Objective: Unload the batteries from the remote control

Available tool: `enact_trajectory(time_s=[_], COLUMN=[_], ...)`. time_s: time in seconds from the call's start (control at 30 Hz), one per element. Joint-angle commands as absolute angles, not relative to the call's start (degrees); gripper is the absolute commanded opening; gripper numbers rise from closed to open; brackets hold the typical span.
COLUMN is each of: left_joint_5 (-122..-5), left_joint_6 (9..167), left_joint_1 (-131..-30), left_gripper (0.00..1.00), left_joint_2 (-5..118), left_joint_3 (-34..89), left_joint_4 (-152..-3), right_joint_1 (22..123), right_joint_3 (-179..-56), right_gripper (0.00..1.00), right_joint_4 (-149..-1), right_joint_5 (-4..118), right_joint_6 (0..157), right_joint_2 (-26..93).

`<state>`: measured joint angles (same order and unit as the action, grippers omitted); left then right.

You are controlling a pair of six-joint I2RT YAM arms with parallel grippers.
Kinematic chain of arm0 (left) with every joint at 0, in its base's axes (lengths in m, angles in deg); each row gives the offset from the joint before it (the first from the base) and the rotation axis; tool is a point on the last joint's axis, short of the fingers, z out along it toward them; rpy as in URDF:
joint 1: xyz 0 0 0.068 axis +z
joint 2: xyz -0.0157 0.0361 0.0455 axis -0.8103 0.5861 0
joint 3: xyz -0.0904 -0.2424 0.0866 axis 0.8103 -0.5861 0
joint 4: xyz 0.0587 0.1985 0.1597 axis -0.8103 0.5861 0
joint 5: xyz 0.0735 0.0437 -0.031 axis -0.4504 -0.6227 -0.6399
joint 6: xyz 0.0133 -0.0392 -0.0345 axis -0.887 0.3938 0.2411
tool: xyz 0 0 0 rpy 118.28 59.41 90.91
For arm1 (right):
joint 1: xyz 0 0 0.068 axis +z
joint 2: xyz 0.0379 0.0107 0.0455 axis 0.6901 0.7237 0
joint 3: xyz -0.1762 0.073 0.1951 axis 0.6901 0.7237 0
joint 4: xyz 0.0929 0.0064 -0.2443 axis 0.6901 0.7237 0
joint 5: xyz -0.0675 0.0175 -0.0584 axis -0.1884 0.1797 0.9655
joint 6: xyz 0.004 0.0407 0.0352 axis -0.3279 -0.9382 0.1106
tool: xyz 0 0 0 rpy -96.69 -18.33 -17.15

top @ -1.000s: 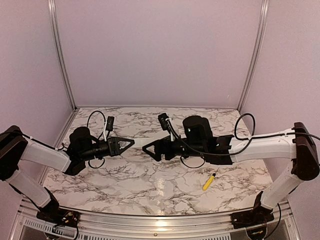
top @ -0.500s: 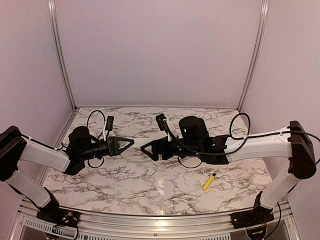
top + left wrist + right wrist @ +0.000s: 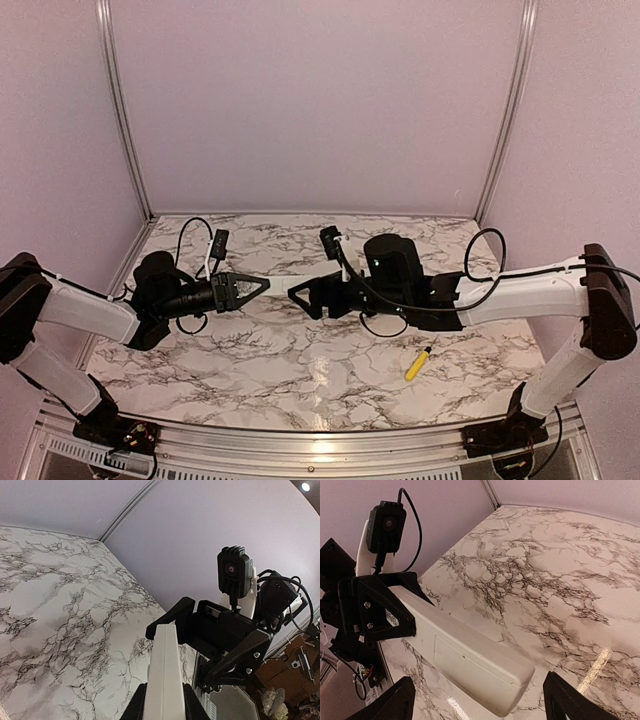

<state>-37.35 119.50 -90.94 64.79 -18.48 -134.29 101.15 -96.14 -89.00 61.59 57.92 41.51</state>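
The remote control (image 3: pixel 164 675) is a long white bar held level above the table. My left gripper (image 3: pixel 162 707) is shut on one end of it; its black fingers (image 3: pixel 375 611) also show in the right wrist view. The remote's free end (image 3: pixel 470 655) points at my right gripper (image 3: pixel 482 702), which is open, with a finger (image 3: pixel 395 700) on either side of that end and not touching it. The remote's back panel looks closed. The batteries are hidden. In the top view the left gripper (image 3: pixel 252 288) and the right gripper (image 3: pixel 298 295) face each other tip to tip.
A yellow-handled screwdriver (image 3: pixel 417 363) lies on the marble table (image 3: pixel 300 370) at the front right. Purple walls with metal rails (image 3: pixel 120 110) close in the back and sides. The right arm's camera (image 3: pixel 232 572) sits close in front of the left wrist.
My right gripper slid a little to the left toward the left gripper, then back to the right. The left gripper and the remote have hardly moved.
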Motion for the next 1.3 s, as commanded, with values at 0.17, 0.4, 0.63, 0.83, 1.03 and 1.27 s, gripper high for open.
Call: enact_trajectory(time_s=[0.17,0.4,0.63,0.83,1.03,1.27], left_joint_5=[-34.4,-30.8,-29.4,-29.6,-29.7,-29.6], left_joint_6=[121.2,124.3,126.6,126.0,125.7,125.7], left_joint_1=[-91.1,-91.0,-91.1,-91.0,-91.0,-91.0], left_gripper=[0.0,0.0,0.0,0.0,0.0,0.0], left_joint_2=[64.8,66.7,67.8,67.3,66.5,66.5], left_joint_3=[-18.6,-18.7,-18.7,-18.8,-19.2,-19.2], left_joint_4=[-140.0,-145.3,-149.0,-148.2,-147.7,-147.8], right_joint_1=[100.1,99.5,99.2,98.8,98.7,98.7], right_joint_3=[-95.7,-95.9,-95.8,-95.8,-95.4,-95.3], right_gripper=[0.82,0.75,0.63,0.49,0.38,0.26], right_joint_4=[-95.0,-95.8,-96.2,-96.0,-96.0,-95.7], right_joint_5=[57.5,56.0,54.5,54.0,53.3,52.4], right_joint_6=[60.2,60.6,60.7,60.5,60.0,60.1], right_joint_2=[42.5,43.3,44.0,43.8,43.8,43.4])
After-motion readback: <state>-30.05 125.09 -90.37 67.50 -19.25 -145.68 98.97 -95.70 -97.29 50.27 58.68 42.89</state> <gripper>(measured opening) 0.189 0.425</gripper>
